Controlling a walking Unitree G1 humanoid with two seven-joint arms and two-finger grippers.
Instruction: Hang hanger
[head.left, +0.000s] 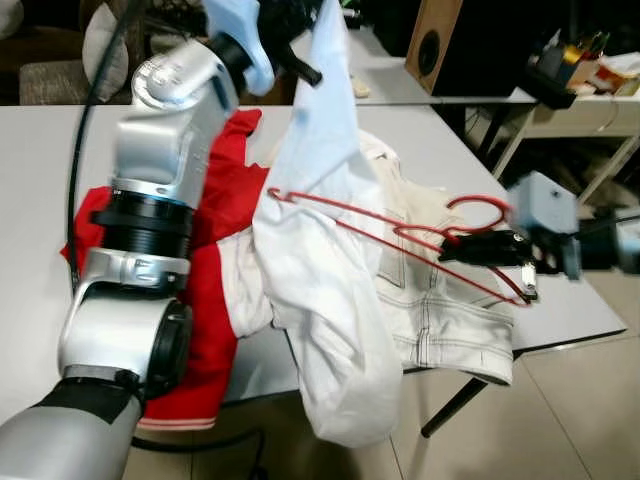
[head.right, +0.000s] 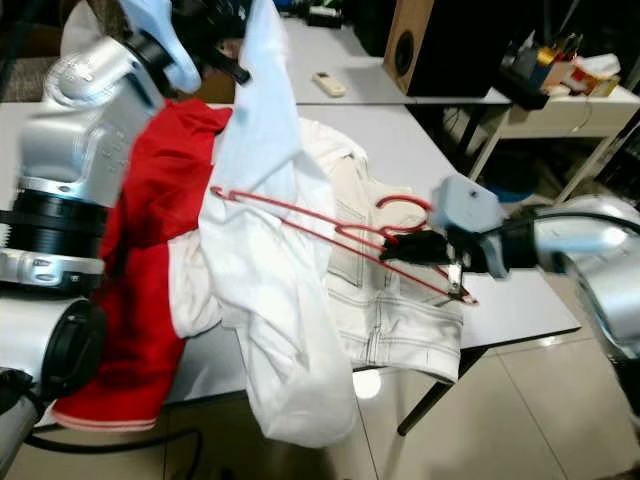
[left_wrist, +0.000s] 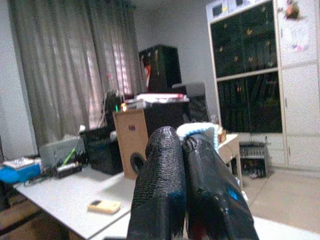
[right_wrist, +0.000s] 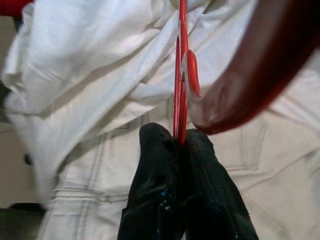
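Over the table: my right hand reaches in from the right, tilted downward above the tabletop, fingers pinched tight on the red hanger just below its hook.
Hanger: thin red wire, triangular, with a curved hook; it hangs above the pale clothes, and its far shoulder is in front of the white garment.
White garment: soft, smooth, creased cloth, lifted at its top and hanging in a long drape past the table edge.
Left hand: my left hand is raised high at the far side, fingers pressed together on the top of the white garment; a light blue pad sits behind the fingertips.
Left arm: bent silver segments with black joints, rising up the near left of the eye views.
Cream jeans: stiff cream jeans with dark stitched seams lie under the hanger, one end hanging over the table edge.
Red cloth: a red garment lies crumpled to the left, partly beneath the white one.
Table: white table, flat and matte.
Right wrist view: close up, the textured black fingers clamp two red wire strands over stitched cream fabric.
Left wrist view: a wooden speaker and grey curtains stand beyond.
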